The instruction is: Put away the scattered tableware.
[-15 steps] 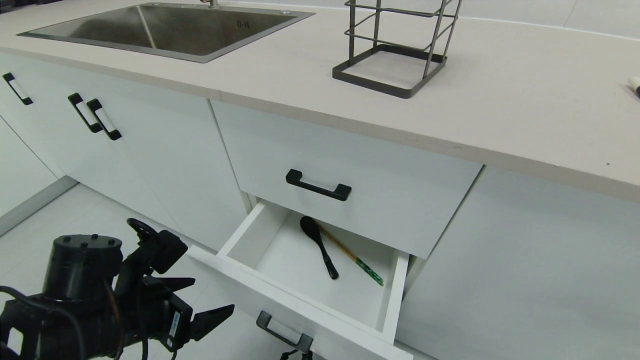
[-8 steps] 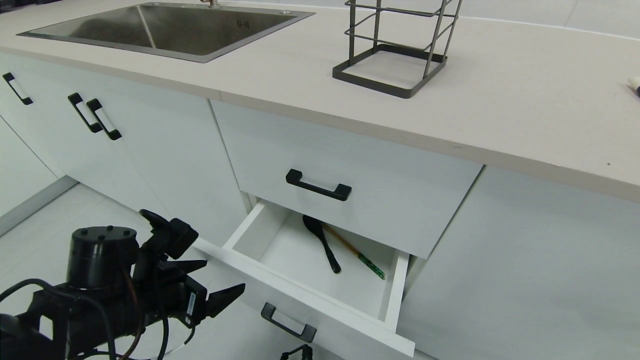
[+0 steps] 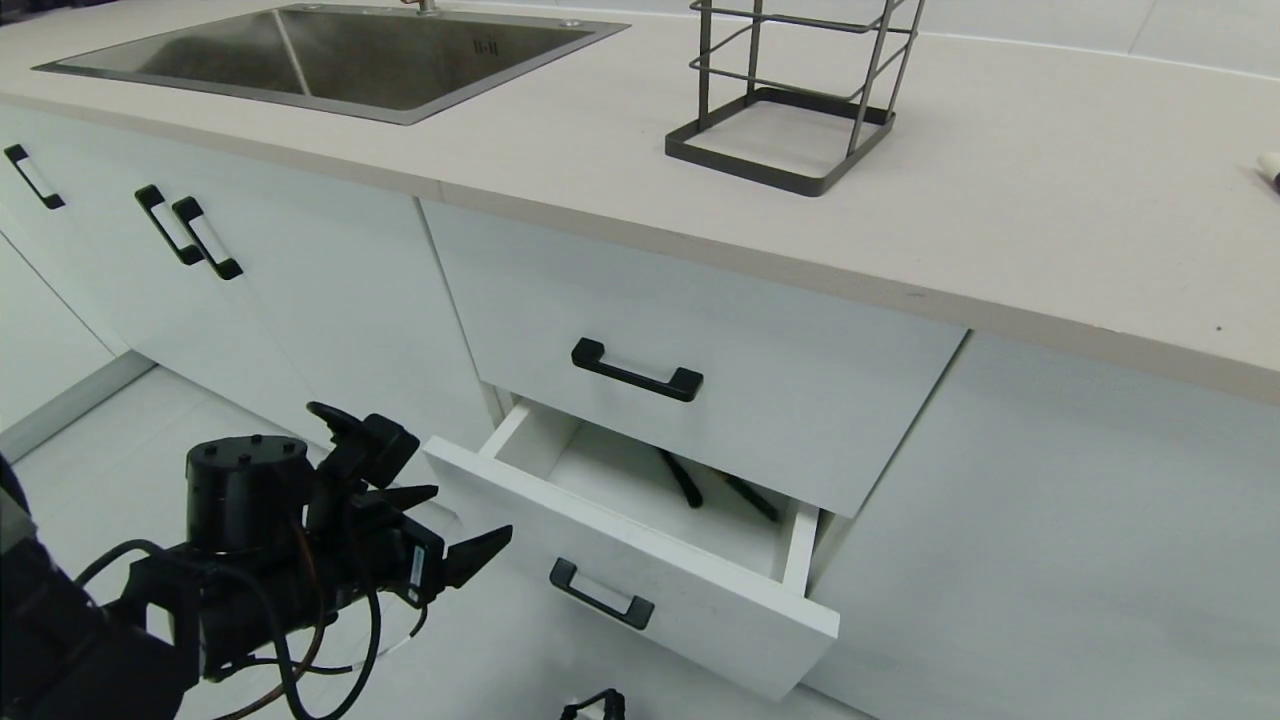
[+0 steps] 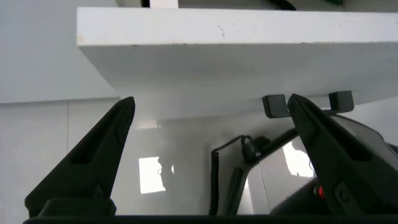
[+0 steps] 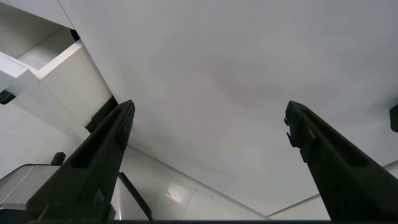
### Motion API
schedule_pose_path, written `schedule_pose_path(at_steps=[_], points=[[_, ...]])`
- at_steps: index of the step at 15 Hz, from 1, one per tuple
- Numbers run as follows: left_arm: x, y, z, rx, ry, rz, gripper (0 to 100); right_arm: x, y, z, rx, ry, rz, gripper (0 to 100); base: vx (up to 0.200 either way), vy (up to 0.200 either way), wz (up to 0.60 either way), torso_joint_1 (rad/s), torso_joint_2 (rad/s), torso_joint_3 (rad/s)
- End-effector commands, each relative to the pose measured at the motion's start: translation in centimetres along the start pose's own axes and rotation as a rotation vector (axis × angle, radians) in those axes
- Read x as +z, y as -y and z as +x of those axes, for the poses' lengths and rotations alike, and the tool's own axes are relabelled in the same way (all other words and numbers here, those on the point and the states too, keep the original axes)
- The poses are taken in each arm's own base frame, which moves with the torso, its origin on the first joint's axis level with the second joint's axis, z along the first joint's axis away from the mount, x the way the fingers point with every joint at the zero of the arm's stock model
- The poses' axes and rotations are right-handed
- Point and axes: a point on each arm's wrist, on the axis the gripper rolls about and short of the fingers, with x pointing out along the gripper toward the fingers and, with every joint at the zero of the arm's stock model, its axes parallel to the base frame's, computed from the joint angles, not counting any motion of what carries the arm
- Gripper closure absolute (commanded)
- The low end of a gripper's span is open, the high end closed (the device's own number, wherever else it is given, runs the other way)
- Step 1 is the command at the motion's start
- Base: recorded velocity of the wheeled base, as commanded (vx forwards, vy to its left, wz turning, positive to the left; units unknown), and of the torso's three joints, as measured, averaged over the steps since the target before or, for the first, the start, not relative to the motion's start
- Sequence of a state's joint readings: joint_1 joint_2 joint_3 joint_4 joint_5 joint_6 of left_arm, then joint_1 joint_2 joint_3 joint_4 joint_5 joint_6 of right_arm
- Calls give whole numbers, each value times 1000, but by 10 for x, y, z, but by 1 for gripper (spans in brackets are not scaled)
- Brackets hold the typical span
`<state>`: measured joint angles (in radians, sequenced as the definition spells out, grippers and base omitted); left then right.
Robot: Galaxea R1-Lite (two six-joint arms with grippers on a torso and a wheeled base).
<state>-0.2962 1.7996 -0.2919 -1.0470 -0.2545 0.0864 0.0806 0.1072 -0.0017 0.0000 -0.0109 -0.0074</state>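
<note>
Left end effector (image 3: 458, 522): low in front of the cabinets, its two black fingers spread wide with nothing between them. In the left wrist view (image 4: 210, 102) the fingers frame the outer face of the drawer front.
Contact: the fingertips sit just beside the left end of the drawer front; I can't tell whether they touch it.
Right end effector (image 5: 210, 106): fingers set wide apart and holding nothing, facing a plain white cabinet panel (image 5: 249, 68).
Lower drawer (image 3: 640, 560): pulled partway out from under the upper one, its white front tilted towards the room and its black handle (image 3: 600, 595) facing outward.
Spoon (image 3: 682, 480): black, lying inside the lower drawer; part of it is hidden under the upper drawer, so just the handle shows.
Chopsticks (image 3: 750, 497): in the same drawer, just right of the spoon, in shadow and mostly covered from above.
Upper drawer (image 3: 700, 330): closed, with a black bar handle (image 3: 636, 370).
Cabinet doors (image 3: 300, 300): closed, left of the drawers, with black handles.
Worktop (image 3: 1000, 220): pale beige, running above the cabinets.
Wire rack (image 3: 790, 100): dark metal frame standing on the worktop, above the drawers.
Sink (image 3: 330, 55): steel basin set into the worktop, well to the left of the rack.
</note>
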Motion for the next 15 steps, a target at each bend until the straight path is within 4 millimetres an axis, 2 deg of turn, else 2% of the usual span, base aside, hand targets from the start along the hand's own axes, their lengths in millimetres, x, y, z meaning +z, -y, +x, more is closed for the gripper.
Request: schedule_pose_path(at_steps=[1,15], points=[[3,-2,5,2,8,1,0,0,0,0,1,-2,0,0,0,0,0,0,0,0],[39,-20,52,22,141,25,0,0,0,0,-1,-2,0,0,0,0,0,0,0,0]])
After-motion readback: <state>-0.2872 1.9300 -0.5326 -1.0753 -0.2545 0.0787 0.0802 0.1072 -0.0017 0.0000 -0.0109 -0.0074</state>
